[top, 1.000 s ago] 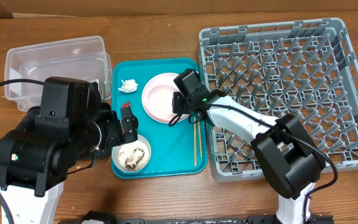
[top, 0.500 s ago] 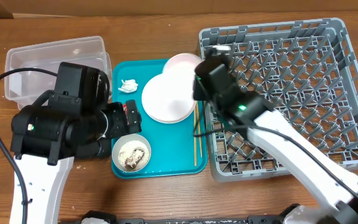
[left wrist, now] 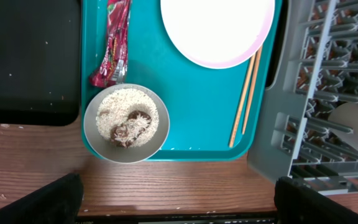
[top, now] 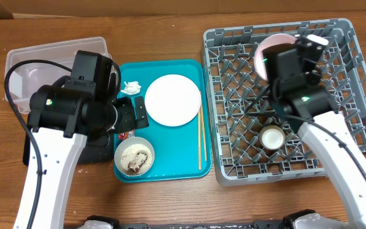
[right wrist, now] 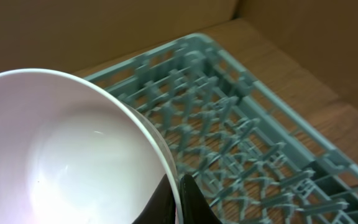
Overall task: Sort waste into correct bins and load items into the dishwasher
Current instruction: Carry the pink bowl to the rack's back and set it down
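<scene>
My right claw [right wrist: 180,202] clamps the white bowl [right wrist: 61,155] above the dish rack [right wrist: 247,143]; my left claw [left wrist: 179,202] gapes over the rice bowl [left wrist: 126,121].

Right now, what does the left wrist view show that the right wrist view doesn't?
Only the left wrist view: the teal tray carrying the red wrapper, the bowl of rice scraps, the plate and the chopsticks, the black tray beside it, and a cup in the grey dish rack. Only the right wrist view: the right gripper clamped on the rim of an empty white bowl. Both: the rack.
</scene>
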### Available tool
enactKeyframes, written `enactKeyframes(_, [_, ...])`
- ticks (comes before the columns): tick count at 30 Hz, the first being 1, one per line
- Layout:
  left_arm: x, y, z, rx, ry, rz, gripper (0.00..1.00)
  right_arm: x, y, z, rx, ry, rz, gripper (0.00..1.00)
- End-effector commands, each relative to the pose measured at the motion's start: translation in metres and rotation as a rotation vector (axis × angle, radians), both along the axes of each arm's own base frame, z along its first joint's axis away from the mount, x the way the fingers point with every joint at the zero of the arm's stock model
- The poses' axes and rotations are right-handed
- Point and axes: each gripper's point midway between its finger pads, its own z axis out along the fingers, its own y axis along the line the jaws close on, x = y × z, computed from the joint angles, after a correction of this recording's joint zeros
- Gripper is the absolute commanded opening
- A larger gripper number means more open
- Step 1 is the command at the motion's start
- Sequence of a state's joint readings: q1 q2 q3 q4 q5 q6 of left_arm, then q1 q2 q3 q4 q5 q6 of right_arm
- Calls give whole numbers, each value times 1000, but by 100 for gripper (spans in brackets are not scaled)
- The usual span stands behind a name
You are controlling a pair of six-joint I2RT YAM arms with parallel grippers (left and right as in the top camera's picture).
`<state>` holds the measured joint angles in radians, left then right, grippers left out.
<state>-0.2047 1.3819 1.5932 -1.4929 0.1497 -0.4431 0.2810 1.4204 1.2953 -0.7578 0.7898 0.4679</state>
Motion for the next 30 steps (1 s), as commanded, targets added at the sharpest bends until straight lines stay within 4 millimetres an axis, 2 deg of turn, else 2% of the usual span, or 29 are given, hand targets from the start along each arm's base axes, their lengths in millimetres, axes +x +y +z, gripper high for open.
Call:
enactKeyframes(1, [8,-6,-2,-33,10,20,100,0,-35,12,-15,-46,-110,4])
enactKeyframes(4, [15,-21,2,-130,6,34,100,2,-53,1,-47,8,-139,4])
enactKeyframes(7, [11,-36,7,-221,35,32,100,7,-60,-16,-84,81,-136,4])
enactKeyframes(10, [8,-44,10,-269,47,16,100,13,-71,-23,-142,95,-185,4])
enactKeyframes(14, [8,-44,9,-266,48,14,100,27,-72,-31,-217,137,-154,4])
enactKeyframes(20, [15,-28,4,-171,18,47,100,47,-70,-52,-343,270,-42,4])
enactKeyframes(24, [11,-26,3,-158,31,42,100,51,-68,-66,-366,328,-9,4])
enactKeyframes(27, [7,-28,9,-163,4,4,100,52,-67,-72,-374,352,8,4])
enactKeyframes(30, [-3,-21,18,-115,-44,-2,100,51,-68,-74,-377,362,9,4])
